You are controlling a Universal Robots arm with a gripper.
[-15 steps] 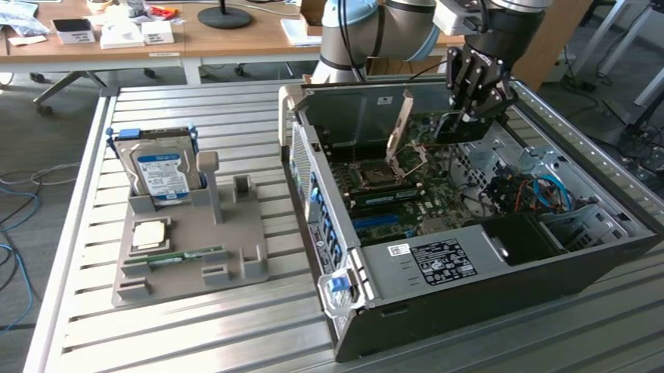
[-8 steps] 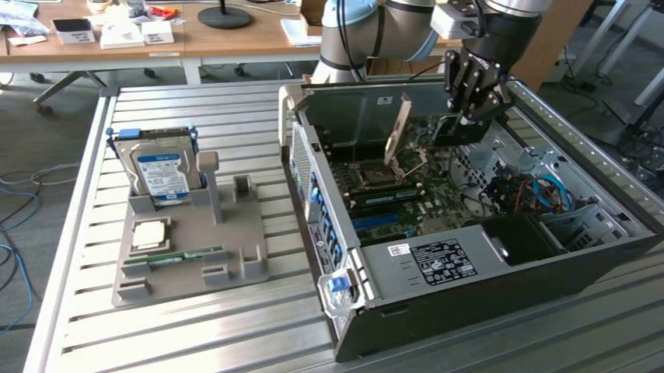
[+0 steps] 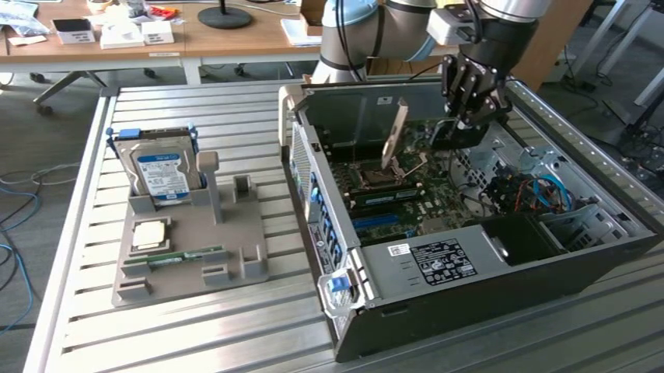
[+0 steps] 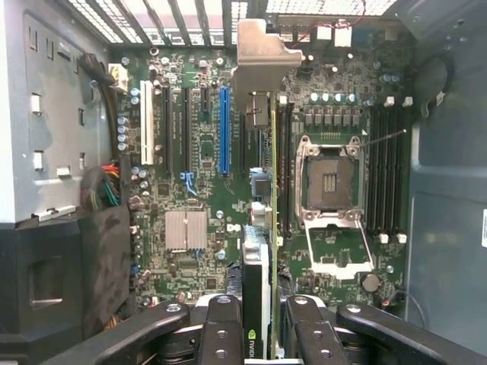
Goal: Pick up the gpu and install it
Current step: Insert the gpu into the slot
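Tool (image 4: 262, 331) clamped on gpu (image 4: 257, 262), card edge-on; long axis runs from fingers (image 4: 221, 334) out to bracket (image 4: 262, 53), parallel to blue slot (image 4: 224, 129), offset beside it.

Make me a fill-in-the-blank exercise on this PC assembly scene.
1. The claw is shut on the gpu, holding it edge-on over the ____ inside the computer case.
2. The hard drive stands in the gray tray on the exterior view's ____.
3. The one expansion slot that is neither black nor white is ____.
Missing words: motherboard; left; blue.
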